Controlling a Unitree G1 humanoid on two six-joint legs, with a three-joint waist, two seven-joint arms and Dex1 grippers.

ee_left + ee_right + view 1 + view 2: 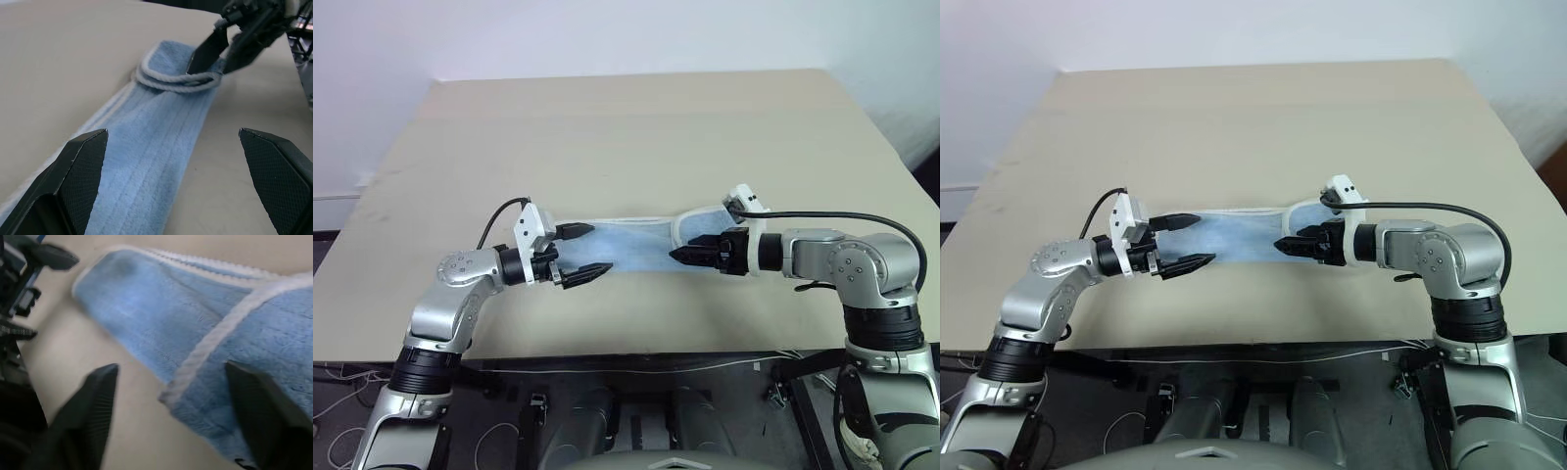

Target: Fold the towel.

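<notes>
- Beige tabletop (636, 127) carried everything, and most of its surface lay bare beyond the arms.
- Light blue towel (626, 243) lay on the near part of it as a long narrow band, already folded lengthwise, its long axis running straight from one gripper to the other, with white edging along the far side.
- Its right end was doubled back on itself, the white-stitched edge curling over the top of the band as a loose flap, just in front of the right gripper.
- Right gripper (690, 254) was the nearer of the two to that folded end; it pointed along the band toward the left arm, its jaws spread wide, one finger over the flap and the other over bare table, pinching nothing.
- Left gripper (581, 254) sat at the opposite end, pointing back along the same axis, jaws likewise spread wide, straddling the band's end without gripping it.
- My judgement: the next fold would run end over end along that axis, so either gripper would have to close on its own end first.
</notes>
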